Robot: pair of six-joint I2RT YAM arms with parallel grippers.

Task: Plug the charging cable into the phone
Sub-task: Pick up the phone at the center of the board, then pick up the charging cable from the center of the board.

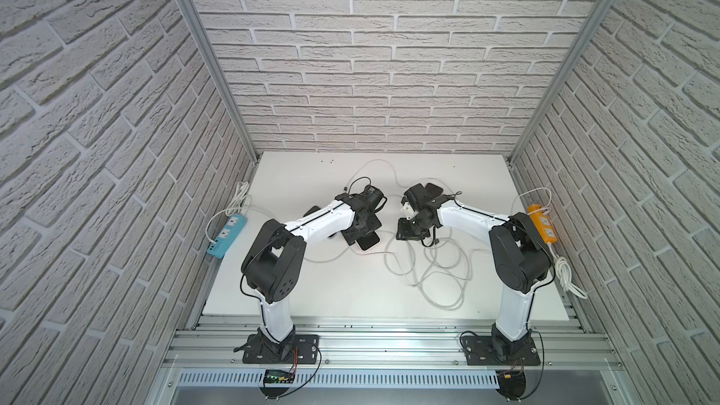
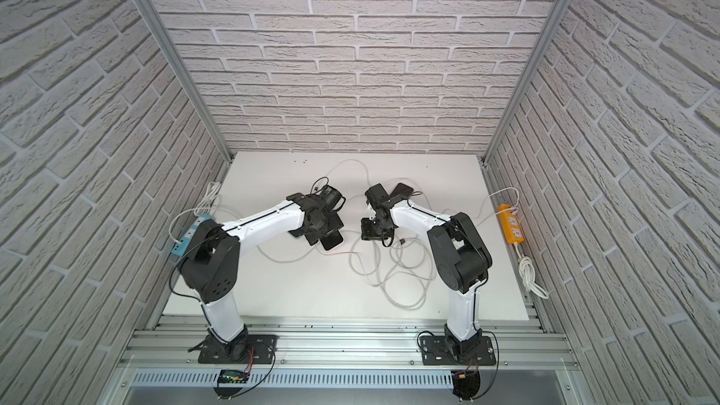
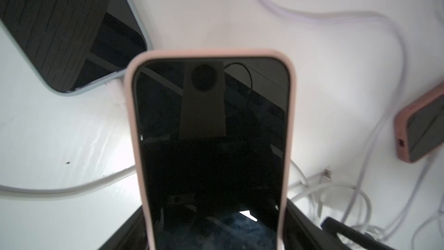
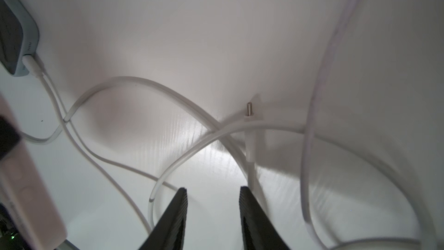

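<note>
The phone (image 3: 211, 140) has a shiny black front, like a mirror, and a soft-looking matt pink case (image 3: 291, 116). The charging cable (image 4: 250, 145) is smooth white plastic with a small shiny metal tip (image 4: 249, 108). The table (image 4: 192, 32) is white, smooth and a bit shiny. The walls (image 1: 389, 72) look like rough brick

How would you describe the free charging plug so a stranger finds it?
On the white table, find the white cables ahead of the right gripper. Among them lies the free plug. Only it shows a bare metal tip; the other plug sits in the blue-cased phone.
</note>
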